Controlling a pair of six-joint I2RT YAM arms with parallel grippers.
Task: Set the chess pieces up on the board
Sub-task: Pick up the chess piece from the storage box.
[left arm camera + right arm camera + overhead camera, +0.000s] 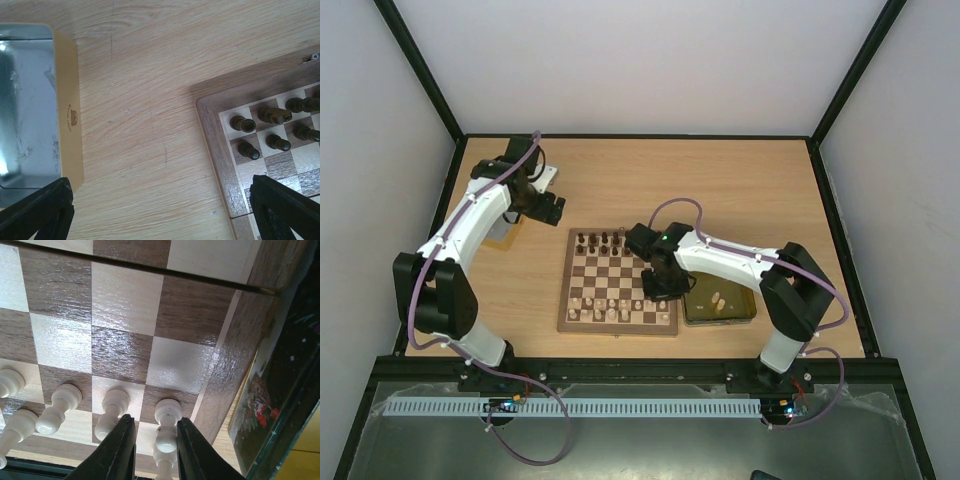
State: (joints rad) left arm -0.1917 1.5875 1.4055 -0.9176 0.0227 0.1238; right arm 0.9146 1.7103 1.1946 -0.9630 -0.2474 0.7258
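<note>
The board [617, 262] lies mid-table, with dark chess pieces [604, 240] along its far rows and cream ones [608, 312] along its near rows. My right gripper [661, 284] is low over the board's near right corner. In the right wrist view its jaws stand narrowly apart astride an upright cream piece [168, 412] on a dark square. A gap shows on the piece's left side. My left gripper [162, 212] hangs wide open over bare table between a tray and the board's corner [220, 145], holding nothing.
A gold tray [748, 309] holding a few cream pieces [719, 299] sits right of the board, close to my right arm. A silver-lined tray [70, 115] lies left of the board under my left arm. Pale walls frame the table.
</note>
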